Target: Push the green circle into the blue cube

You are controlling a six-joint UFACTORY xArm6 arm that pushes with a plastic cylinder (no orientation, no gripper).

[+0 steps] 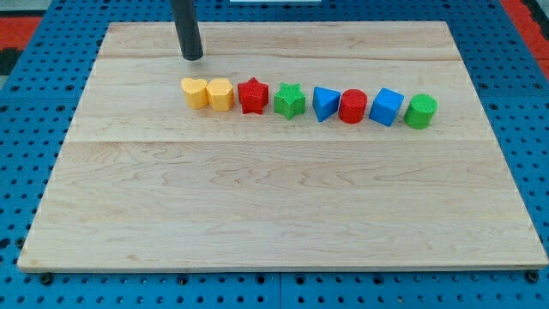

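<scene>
The green circle (420,112) stands at the right end of a row of blocks across the upper part of the wooden board. The blue cube (387,106) is directly to its left, touching or nearly touching it. My tip (193,57) is near the view's top left, just above the left end of the row and far to the left of both blocks. It touches no block.
The row runs left to right: yellow heart (195,93), yellow block (220,94), red star (253,95), green star (290,101), blue triangle (324,104), red cylinder (352,106). The wooden board (274,206) lies on a blue pegboard.
</scene>
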